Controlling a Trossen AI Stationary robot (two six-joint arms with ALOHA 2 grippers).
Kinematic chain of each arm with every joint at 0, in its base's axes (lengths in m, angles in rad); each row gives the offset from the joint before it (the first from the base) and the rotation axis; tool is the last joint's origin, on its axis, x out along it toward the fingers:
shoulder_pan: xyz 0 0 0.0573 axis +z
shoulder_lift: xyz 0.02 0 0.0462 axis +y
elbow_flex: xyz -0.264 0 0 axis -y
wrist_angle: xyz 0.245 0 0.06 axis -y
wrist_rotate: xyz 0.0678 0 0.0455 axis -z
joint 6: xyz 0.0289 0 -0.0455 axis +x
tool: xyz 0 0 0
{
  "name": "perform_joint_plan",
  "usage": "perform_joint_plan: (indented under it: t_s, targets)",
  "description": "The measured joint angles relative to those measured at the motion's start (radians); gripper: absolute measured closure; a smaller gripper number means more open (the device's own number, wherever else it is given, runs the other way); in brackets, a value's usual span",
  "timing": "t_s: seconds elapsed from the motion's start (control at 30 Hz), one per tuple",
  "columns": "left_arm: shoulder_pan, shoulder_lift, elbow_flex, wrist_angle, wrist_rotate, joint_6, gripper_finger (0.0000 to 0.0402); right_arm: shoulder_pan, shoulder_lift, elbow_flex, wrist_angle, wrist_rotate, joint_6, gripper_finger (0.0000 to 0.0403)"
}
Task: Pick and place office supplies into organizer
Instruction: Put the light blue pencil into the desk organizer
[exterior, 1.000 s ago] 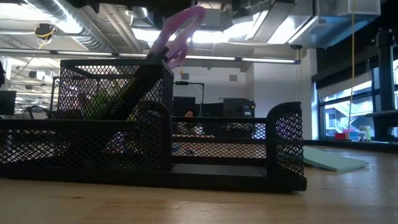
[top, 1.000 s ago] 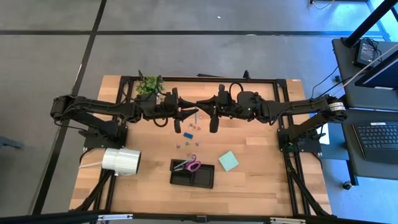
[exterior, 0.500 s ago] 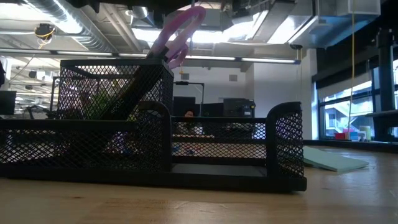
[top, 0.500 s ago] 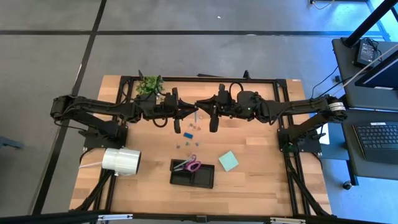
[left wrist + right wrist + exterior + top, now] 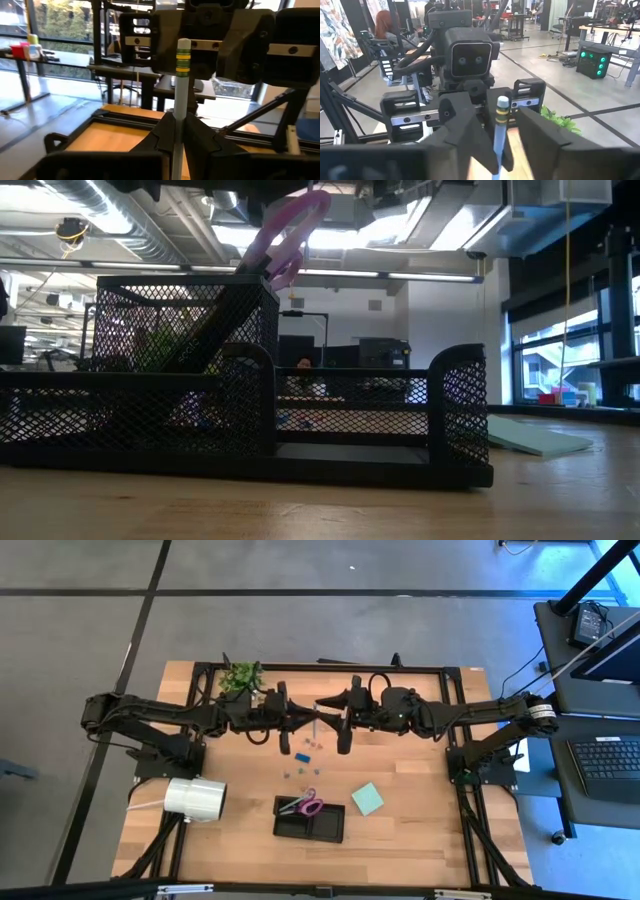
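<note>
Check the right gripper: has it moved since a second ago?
Only its jaws. In the high view the right gripper has stayed in place, with jaws parted. The left gripper now holds the pencil.

From above, grey concrete floor (image 5: 330,630) spreads around the wooden table (image 5: 410,825), crossed by dark seams. At the right edge stands a black desk (image 5: 600,700) carrying a laptop keyboard (image 5: 607,762). At table height, the room opens out: exposed silver ducts (image 5: 110,225) run along the ceiling beside long strip lights (image 5: 400,275), and tall windows (image 5: 560,355) on the right let in daylight. From the left wrist camera, big windows (image 5: 60,30) show green trees outside, with a dark bench in front. The right wrist camera catches a polished workshop floor (image 5: 600,95), a box with green lights (image 5: 592,62), and a seated person (image 5: 382,32) farther back.
</note>
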Motion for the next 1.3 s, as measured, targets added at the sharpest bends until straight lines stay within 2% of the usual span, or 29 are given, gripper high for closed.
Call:
perform_joint_plan:
  t_s: [0.2,0.4,0.53,0.77,0.93,1.1,1.3]
  targets:
    - [0.0,-0.008,0.0,-0.045,0.035,-0.038,0.0383,0.0,-0.023,0.001,-0.103,0.02,0.002,0.0151]
    - [-0.002,-0.045,0.0,-0.129,0.058,-0.091,0.0383,0.0,-0.065,0.001,-0.364,0.023,0.05,0.0104]
    - [-0.008,-0.066,0.0,-0.177,0.183,-0.198,0.0384,0.0,-0.078,0.001,-0.516,0.023,0.121,0.0099]
    - [-0.132,-0.068,0.0,-0.212,0.324,-0.237,0.0384,0.0,-0.069,0.001,-0.547,0.023,0.212,0.0099]
    - [-0.213,-0.068,0.0,-0.217,0.324,-0.299,0.0384,0.0,-0.07,0.001,-0.546,0.023,0.24,0.0099]
    - [-0.266,-0.036,0.0,-0.247,0.26,-0.283,0.0384,-0.001,-0.07,0.001,-0.551,0.023,0.312,0.0098]
    - [-0.293,0.039,0.0,-0.261,0.241,-0.25,0.0384,0.0,-0.07,0.001,-0.551,0.023,0.319,0.0098]
